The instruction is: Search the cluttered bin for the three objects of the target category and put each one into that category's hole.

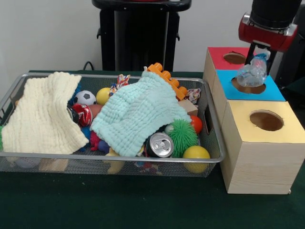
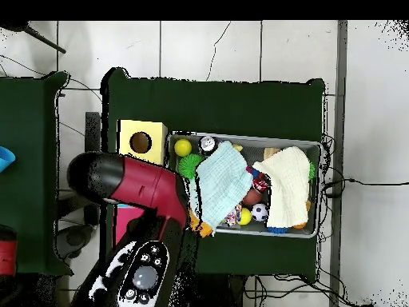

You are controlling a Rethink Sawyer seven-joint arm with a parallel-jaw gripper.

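A wire bin (image 1: 212,119) crowded with toys sits well to the left of the jaws and lower down, a cream cloth (image 1: 43,114) draped over its far-left end and a mint cloth (image 1: 138,112) over its middle, with a can (image 1: 160,144), a green spiky ball (image 1: 182,135) and a yellow ball (image 1: 196,153) showing at the front. Further right, the gripper (image 1: 257,59) hangs over the blue box (image 1: 274,90), its jaws clenched on a crumpled clear bottle (image 1: 251,72) that dangles directly below them, just above the blue hole (image 1: 248,86). The bottle looks about as wide as the opening, so on release it may catch on the rim, perch there or tip toward the red box (image 1: 217,53) behind. More targets may lie hidden under the cloths.
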